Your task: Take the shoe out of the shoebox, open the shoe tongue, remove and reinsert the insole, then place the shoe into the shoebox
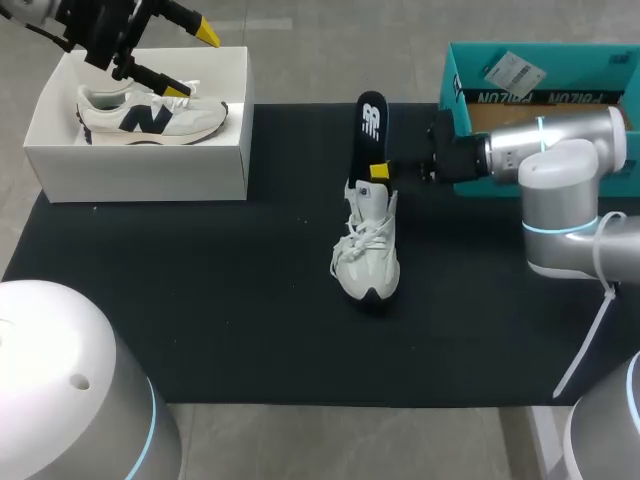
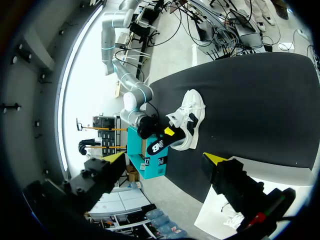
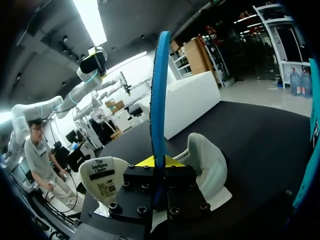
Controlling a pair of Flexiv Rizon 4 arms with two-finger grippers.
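Right arm [image 1: 560,150] reaches in level from right. Right gripper [image 1: 385,168] pinches insole [image 1: 371,125], which stands up from heel. Shoe [image 1: 368,255] at mid-mat [image 1: 200,300], long axis near-far, toe toward robot. Left gripper [image 1: 190,62] hangs spread wide over white shoebox [image 1: 140,172].

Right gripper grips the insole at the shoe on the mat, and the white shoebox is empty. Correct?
No. The white shoebox is not empty: the head view shows another shoe lying in it. The right gripper does grip the insole at the shoe on the mat.

The shoe [image 1: 368,250] lies mid-way on the mat [image 1: 200,300], insole [image 1: 371,130] upright at its heel — shoebox [image 1: 140,175] back left, second shoe [image 1: 150,115] inside; other box [image 1: 470,55] back right.
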